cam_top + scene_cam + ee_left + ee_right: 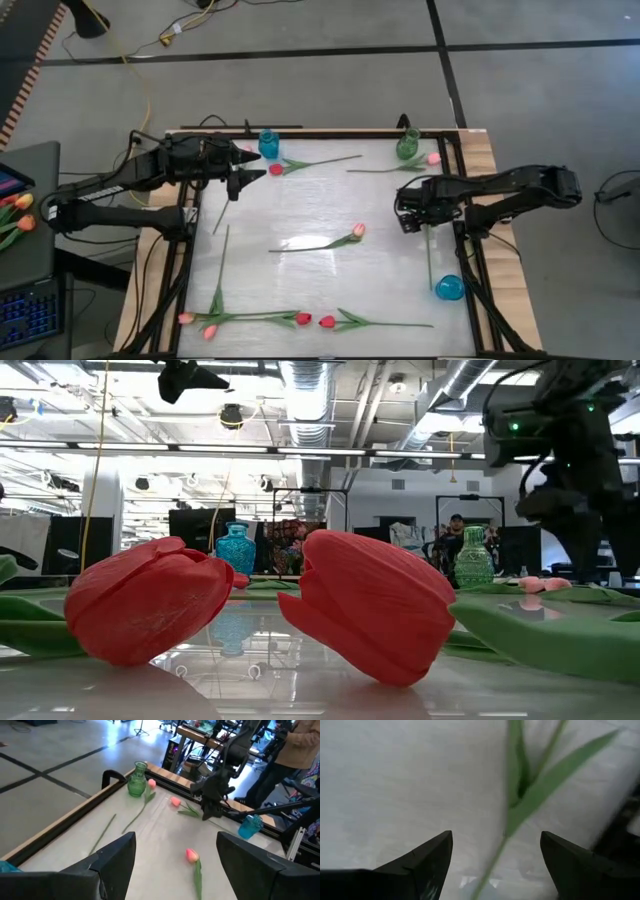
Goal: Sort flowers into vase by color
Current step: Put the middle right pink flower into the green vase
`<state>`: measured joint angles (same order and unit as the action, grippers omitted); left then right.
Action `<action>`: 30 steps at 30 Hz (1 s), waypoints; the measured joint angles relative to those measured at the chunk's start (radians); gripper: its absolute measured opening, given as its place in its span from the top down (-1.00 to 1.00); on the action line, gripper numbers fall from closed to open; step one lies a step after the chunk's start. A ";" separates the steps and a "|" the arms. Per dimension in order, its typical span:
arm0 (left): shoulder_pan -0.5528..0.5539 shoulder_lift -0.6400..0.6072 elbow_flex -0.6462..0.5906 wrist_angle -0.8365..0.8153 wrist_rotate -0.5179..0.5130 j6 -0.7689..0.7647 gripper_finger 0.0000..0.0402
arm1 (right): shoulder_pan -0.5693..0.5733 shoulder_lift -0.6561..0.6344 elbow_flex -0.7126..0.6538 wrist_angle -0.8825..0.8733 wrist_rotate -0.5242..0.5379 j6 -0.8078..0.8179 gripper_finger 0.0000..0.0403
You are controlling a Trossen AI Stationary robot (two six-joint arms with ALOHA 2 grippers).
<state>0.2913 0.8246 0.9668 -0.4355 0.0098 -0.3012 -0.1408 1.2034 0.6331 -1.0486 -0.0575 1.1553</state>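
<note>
Red tulips [250, 615] on glossy table [300, 695]

Grey concrete floor [330, 90] crossed by dark seam lines; yellow cable [140, 75] trailing across it. Pale-topped table [320, 205] with wooden edge. Dark side desk [35, 215] at the left, keyboard [25, 318] on it. Overhead, exposed silver ducting [310, 390] and strip lights [230, 450]. A person [295, 755] stands beyond the table.
</note>
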 joint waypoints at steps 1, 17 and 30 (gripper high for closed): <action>0.000 0.000 0.000 0.000 -0.004 -0.004 -0.32 | -0.002 0.000 -0.014 0.025 -0.002 -0.001 -0.62; 0.000 0.000 0.000 0.000 -0.024 -0.063 -0.32 | -0.032 0.000 -0.115 0.149 -0.021 -0.057 -0.32; 0.000 0.000 0.000 -0.001 -0.024 -0.087 -0.32 | -0.032 0.000 -0.115 0.151 -0.002 -0.031 0.91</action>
<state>0.2913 0.8246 0.9668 -0.4366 -0.0143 -0.3880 -0.1730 1.2034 0.5186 -0.8978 -0.0593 1.1240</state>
